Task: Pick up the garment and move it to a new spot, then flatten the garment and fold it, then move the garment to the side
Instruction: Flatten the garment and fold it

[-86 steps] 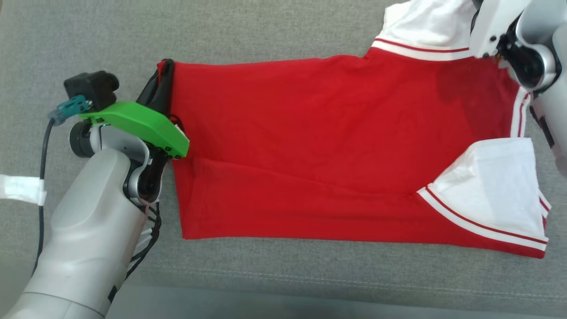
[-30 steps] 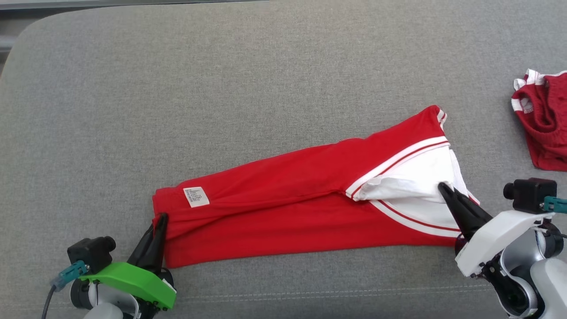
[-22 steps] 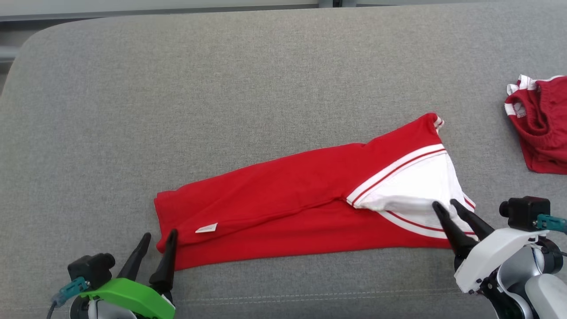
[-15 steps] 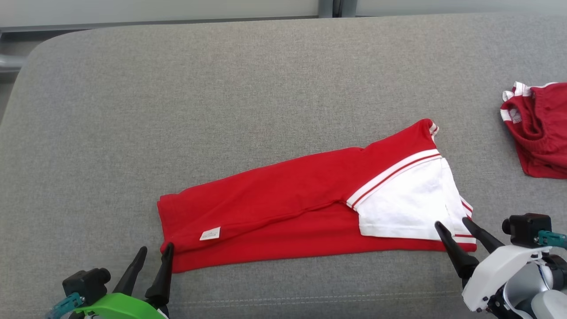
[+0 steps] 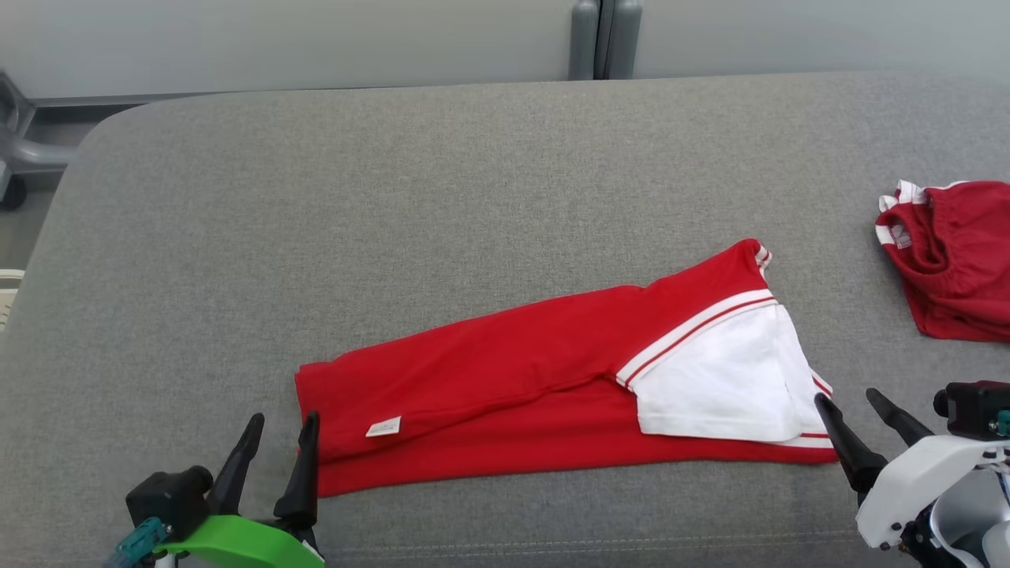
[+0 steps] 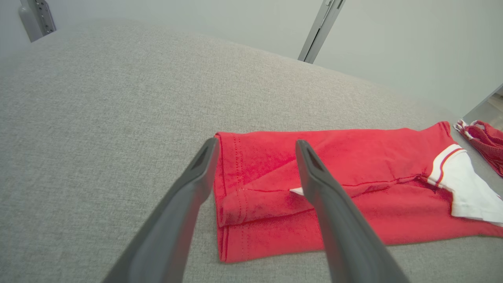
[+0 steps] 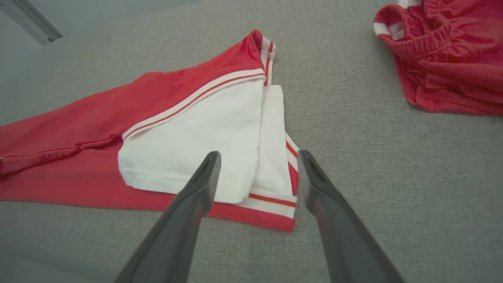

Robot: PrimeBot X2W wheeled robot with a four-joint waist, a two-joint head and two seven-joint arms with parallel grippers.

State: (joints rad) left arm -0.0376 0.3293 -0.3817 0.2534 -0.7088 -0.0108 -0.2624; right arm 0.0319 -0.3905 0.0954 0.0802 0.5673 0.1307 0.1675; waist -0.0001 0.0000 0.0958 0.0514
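red garment [image 5: 513,371] with white striped sleeve, folded lengthwise; lies flat, slanted on grey cushion [image 5: 394,197]

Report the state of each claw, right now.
Left claw: open, holding nothing, at the hem end of the red garment.
Right claw: open, holding nothing, at the garment's opposite end.

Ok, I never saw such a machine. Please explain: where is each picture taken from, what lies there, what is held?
This is a two-armed robot. The wide picture comes from its head camera: left gripper at lower left, right gripper at lower right. The other two come from wrist cameras looking along each gripper's dark fingers. On the grey cushion lies a folded red and white T-shirt; a crumpled red garment lies further right. Both grippers are open and hold nothing.
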